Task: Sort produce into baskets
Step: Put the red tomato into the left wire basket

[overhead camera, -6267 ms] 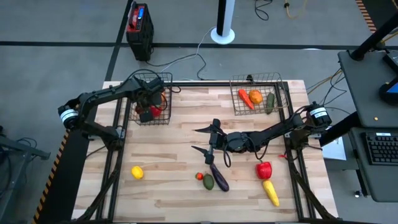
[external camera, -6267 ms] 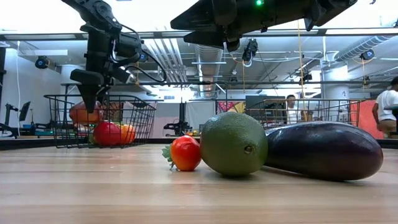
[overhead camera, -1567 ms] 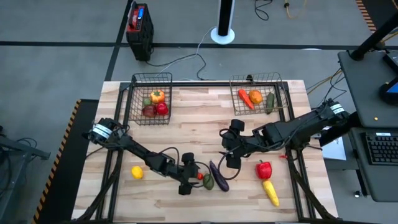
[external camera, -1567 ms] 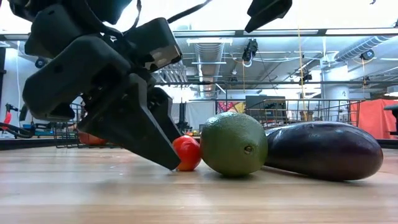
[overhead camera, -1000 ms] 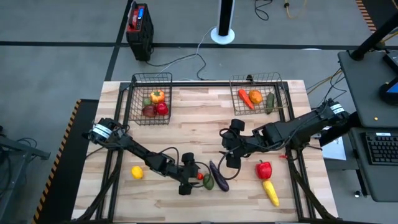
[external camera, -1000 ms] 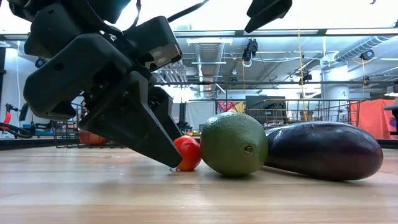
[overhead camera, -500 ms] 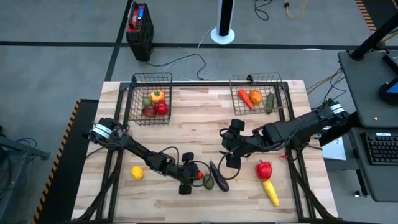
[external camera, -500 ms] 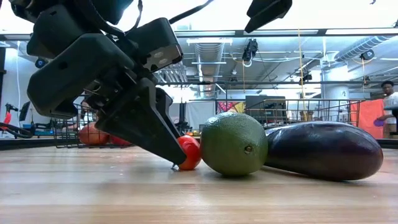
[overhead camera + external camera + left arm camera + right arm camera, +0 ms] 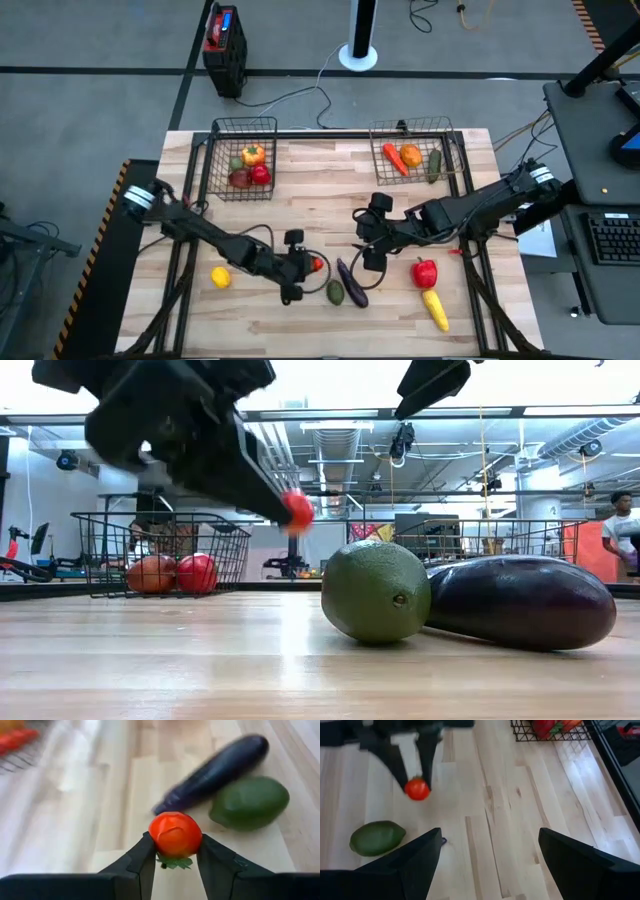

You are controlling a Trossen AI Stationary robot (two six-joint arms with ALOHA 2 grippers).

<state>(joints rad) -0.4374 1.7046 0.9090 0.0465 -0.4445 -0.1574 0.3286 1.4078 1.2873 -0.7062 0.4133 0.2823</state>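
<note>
Left wrist view: the left hand (image 9: pixel 174 857) is clamped on a small red tomato (image 9: pixel 175 834), up off the table (image 9: pixel 70 830). The right hand (image 9: pixel 366 231) is apart.

Two dark, matte-black jointed arms, built of slim tubular links between bulkier rounded joint housings. White ring-shaped collar with dark markings near the left arm's (image 9: pixel 215 238) shoulder, another near the right arm's (image 9: pixel 470 210) shoulder. Thin black cable looped loosely beside the left forearm, running toward the wrist. Left pincer (image 9: pixel 175 854): two flat, angular black fingers (image 9: pixel 141 865), broad at the base and tapering to blunt tips, smooth plastic-looking faces with a faint sheen. Right pincer (image 9: pixel 487 857): same black wedge-shaped fingers (image 9: pixel 415 862), wide slabs with bevelled edges. Blocky, faceted black wrist housing on the left arm seen from bench height.
</note>
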